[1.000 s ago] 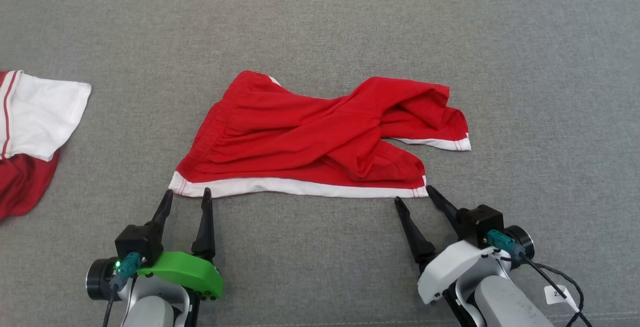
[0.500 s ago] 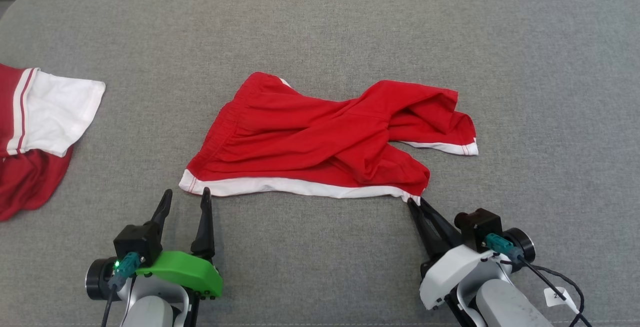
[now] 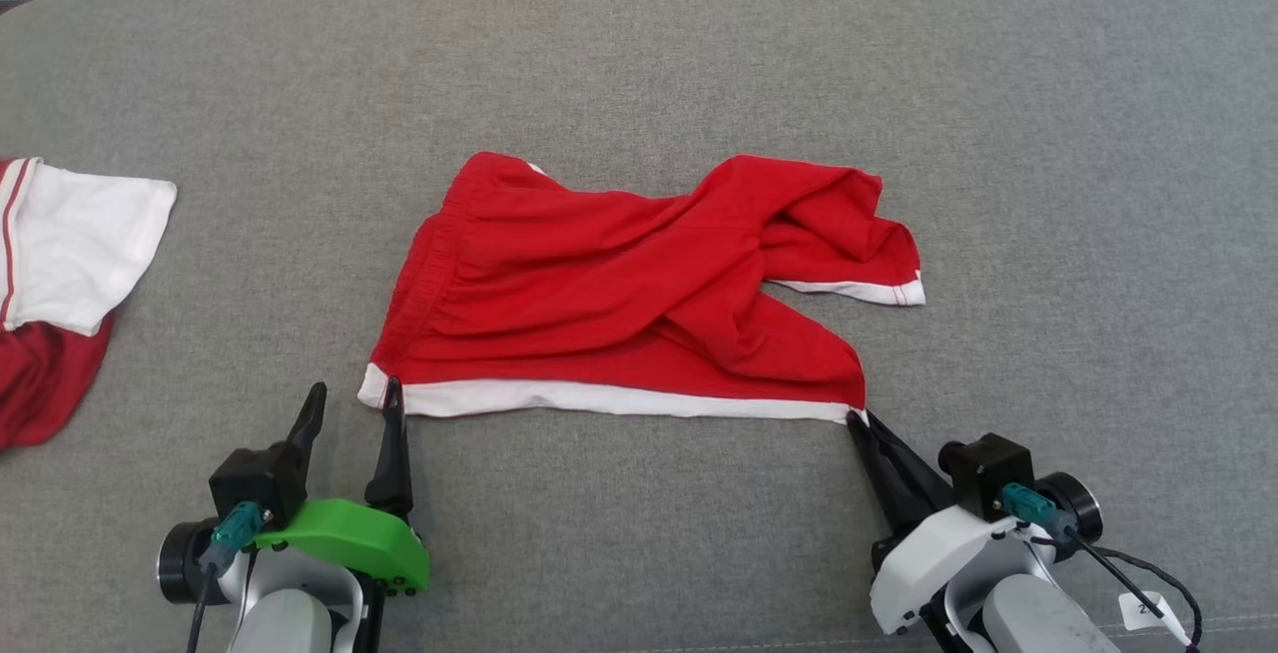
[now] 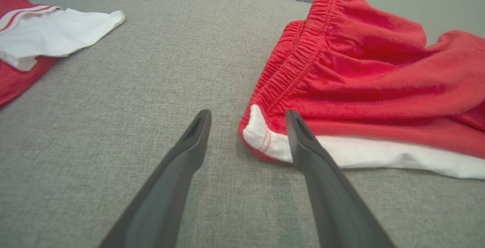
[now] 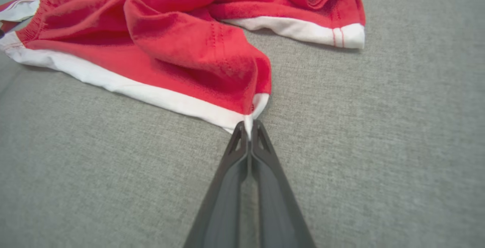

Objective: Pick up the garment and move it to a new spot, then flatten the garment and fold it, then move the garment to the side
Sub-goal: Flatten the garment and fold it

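Closed since a second ago: right gripper, whose two dark fingers stood apart beside the hem and now meet on it. Item: crumpled red cloth shorts with white hem band, lying twisted midway across the grey fabric-covered worktop, with a second red-and-white garment well apart to the left. Hazard: the right bite takes only the very tip of the near right hem corner, so a pull may strip it free; lifting by that corner alone would likely bunch the cloth further. Right fingers: fully together, pinching that white corner. Fingers of left gripper: wide apart, bracketing the near left hem corner, one finger over the band, gripping nothing.
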